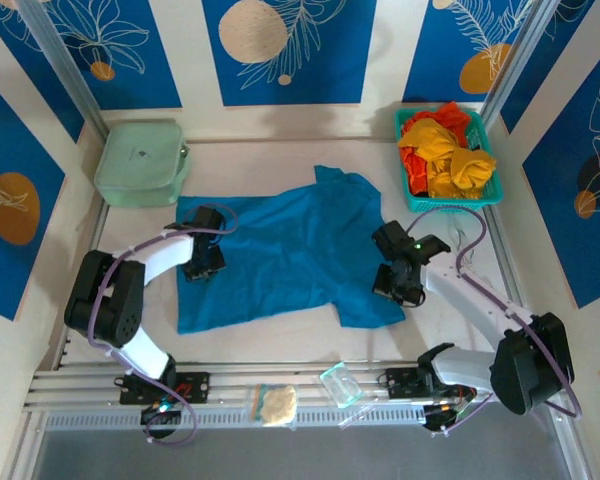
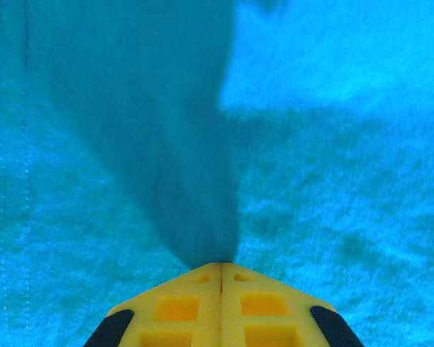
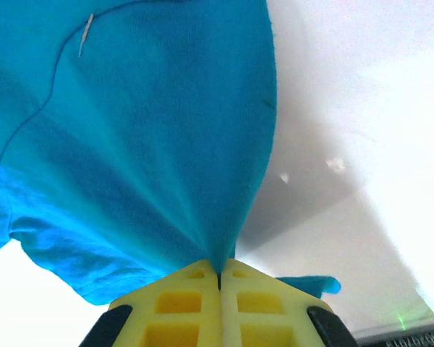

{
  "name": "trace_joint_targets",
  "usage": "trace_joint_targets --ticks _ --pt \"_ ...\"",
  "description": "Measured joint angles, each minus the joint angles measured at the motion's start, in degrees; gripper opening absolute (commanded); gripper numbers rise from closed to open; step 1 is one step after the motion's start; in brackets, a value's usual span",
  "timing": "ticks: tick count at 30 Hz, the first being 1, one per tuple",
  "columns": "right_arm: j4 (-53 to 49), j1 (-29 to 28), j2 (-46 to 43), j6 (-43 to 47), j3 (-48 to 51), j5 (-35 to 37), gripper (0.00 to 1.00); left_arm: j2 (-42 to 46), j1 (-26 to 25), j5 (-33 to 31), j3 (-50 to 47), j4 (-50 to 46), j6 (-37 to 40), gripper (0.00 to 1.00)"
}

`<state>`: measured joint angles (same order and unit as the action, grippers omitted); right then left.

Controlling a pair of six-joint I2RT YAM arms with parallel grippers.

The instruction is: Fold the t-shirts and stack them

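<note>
The blue shirt (image 1: pixel 290 250) lies spread on the table (image 1: pixel 280 345), with other shirts (image 1: pixel 445 150) bunched in the basket (image 1: pixel 455 203) at the far right. The left arm bends in from the side, its gripper (image 1: pixel 202 265) pointing down and closed against the shirt just inside its left edge. The right gripper (image 1: pixel 398 283) angles down at the right hem, clamped on a tented fold.

Bare table (image 1: pixel 280 345) runs along the shirt's (image 1: pixel 280 250) near edge and behind it at centre. The case (image 1: pixel 140 162) blocks the far left corner, the heaped basket (image 1: pixel 456 203) the far right.
</note>
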<state>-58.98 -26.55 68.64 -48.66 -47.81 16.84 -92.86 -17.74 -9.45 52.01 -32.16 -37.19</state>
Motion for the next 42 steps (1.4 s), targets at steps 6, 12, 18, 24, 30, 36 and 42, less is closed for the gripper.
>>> trace_joint_targets --ticks 6,12,18,24,30,36,42 --pt "-2.4 -0.4 1.4 -3.0 3.8 -2.2 0.0 0.1 0.0 0.0 2.2 -0.2 1.3 0.04" --pt "-2.0 -2.0 4.1 -6.5 6.4 -2.4 0.0 1.0 0.0 -0.3 3.5 -0.4 2.4 0.14" --pt "-1.0 -1.8 4.9 -8.7 6.7 -1.0 0.28 2.1 0.0 -0.8 4.7 -0.6 3.3 0.34" --pt "-1.3 -0.3 6.7 -5.9 1.7 2.3 0.44 3.6 0.0 -1.0 7.0 -2.9 3.9 0.59" --pt "1.2 2.0 10.8 4.0 -12.7 3.1 0.46 3.6 0.0 -2.2 13.1 -5.2 4.8 0.68" --pt "5.6 5.0 26.8 18.1 -35.6 0.3 0.47 -3.5 0.0 -2.8 22.1 -5.3 4.8 0.67" --pt "7.8 8.7 49.8 30.6 -61.6 -1.7 0.46 -9.4 0.0 -1.9 24.7 -5.2 4.7 0.66"
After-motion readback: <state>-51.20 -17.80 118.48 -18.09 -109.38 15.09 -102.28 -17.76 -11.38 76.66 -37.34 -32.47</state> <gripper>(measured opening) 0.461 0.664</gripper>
